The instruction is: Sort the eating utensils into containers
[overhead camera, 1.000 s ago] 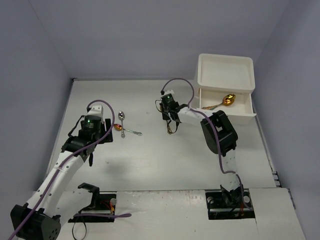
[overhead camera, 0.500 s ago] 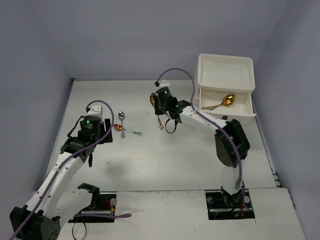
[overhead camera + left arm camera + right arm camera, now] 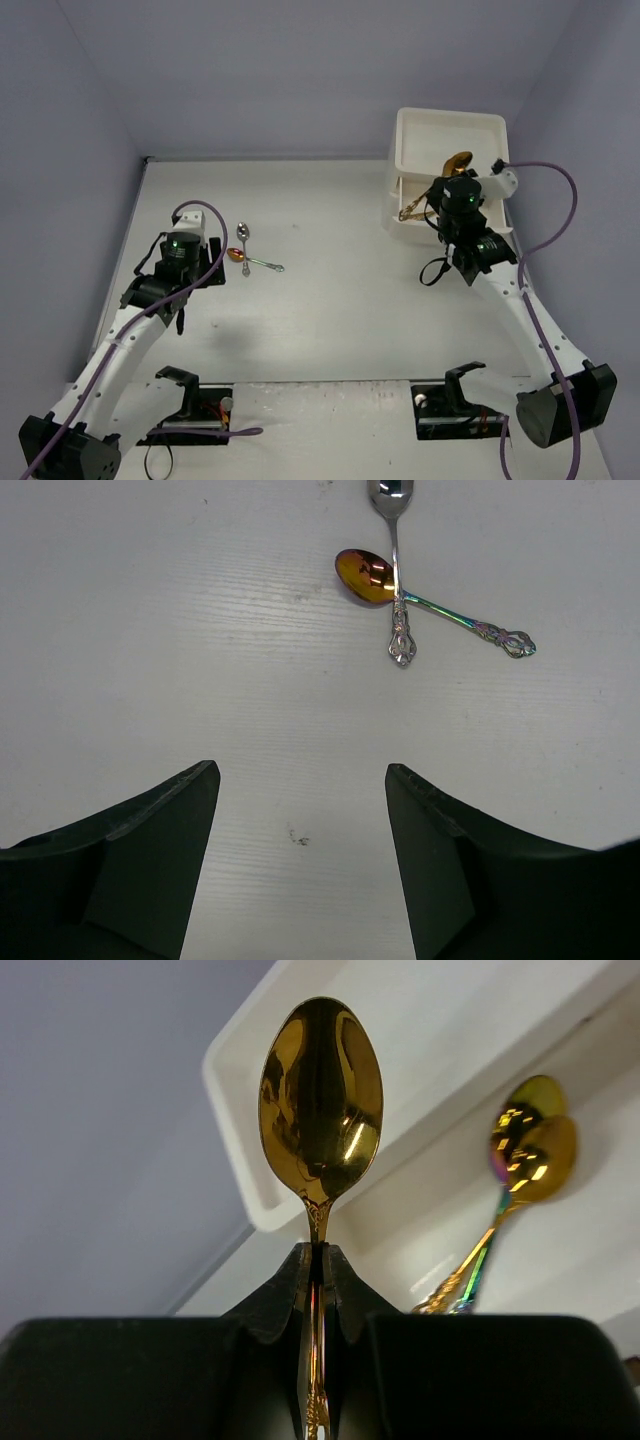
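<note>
Well left of the cabinet [image 3: 449,140], two crossed spoons [image 3: 397,590] lie on the table [image 3: 330,300]; two more spoons lie in its open drawer [image 3: 398,205].

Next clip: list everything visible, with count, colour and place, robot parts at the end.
cabinet: one, cream-white, far right of the table, one drawer open.
held spoon: one, gold, upright in the right pincer, in front of the cabinet.
drawer spoons: seemingly two, gold bowls overlapping, in the open drawer.
silver spoon: one, silver, on the table left of centre.
gold-bowled spoon: one, iridescent handle, crossed with the silver spoon.
table: one, white.
left pincer: black, open, above bare table near the crossed spoons.
right pincer: black, shut on the held spoon.
</note>
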Controlling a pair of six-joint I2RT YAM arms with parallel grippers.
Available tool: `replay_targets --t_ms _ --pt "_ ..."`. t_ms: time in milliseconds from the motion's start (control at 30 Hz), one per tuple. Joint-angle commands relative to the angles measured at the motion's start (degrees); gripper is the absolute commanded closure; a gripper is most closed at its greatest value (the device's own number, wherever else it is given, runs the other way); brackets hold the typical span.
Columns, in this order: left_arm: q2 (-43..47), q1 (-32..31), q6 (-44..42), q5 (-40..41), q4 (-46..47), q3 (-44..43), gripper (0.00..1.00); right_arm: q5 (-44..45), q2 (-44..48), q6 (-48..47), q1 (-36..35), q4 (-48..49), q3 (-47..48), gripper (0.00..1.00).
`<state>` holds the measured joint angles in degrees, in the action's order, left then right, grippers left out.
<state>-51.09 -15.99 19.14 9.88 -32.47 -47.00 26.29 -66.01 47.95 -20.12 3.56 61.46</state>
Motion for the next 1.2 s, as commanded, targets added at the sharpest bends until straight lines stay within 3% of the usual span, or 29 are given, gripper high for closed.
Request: replay_targets --t_ms 0,300,400,467,600,933,1167 --pt "0.18 0.58 0.4 -0.48 2.17 -1.16 0.36 5.9 3.78 11.49 4.73 3.04 -2.25 1.0" --pt "0.2 0.61 0.38 -0.3 2.06 -1.16 0.36 4.25 -1.41 20.61 12.12 3.04 -3.09 1.0" --pt "0.2 0.61 0.4 -0.28 2.04 -1.14 0.36 2.74 -2.83 19.81 12.29 3.04 -1.61 0.84" --pt "0.13 0.61 0.46 -0.29 1.9 -1.07 0.36 1.04 -3.57 17.34 12.37 3.04 -0.55 0.66" --pt "-0.7 0.53 1.7 -1.28 1.89 -1.48 0.36 -1.66 -2.61 10.71 12.38 3.04 1.88 0.51" --pt "-14.21 0.61 4.69 -4.09 3.12 -9.91 0.36 -20.19 1.96 -16.61 12.38 2.68 4.98 0.4" --pt "-30.23 0.66 5.15 -6.63 4.69 -18.99 0.37 -25.4 7.13 -21.19 12.38 1.69 0.93 0.39"
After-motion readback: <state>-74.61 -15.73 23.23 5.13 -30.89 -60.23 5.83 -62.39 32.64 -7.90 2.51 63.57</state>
